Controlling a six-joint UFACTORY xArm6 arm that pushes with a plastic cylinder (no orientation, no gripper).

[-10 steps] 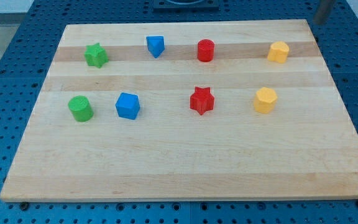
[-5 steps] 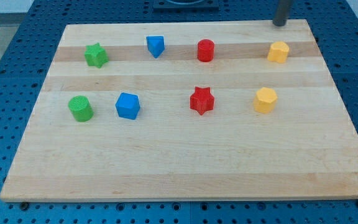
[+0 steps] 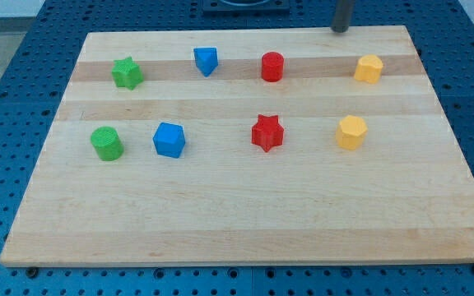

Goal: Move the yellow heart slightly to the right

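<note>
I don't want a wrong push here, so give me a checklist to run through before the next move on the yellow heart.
1. Target found: yellow heart-shaped block, near the top right of the wooden board: ok.
2. My tip on the heart's left side: ok, but it is nearer the view's top.
3. Tip level with the heart: not ok.
4. Tip touching the heart: not ok, apart.
5. Board left to the heart's right: ok.
6. Red cylinder and yellow pentagon-like block out of the path: ok.

bright, even overhead light on the wooden board; soft shadows, sharp focus.
</note>
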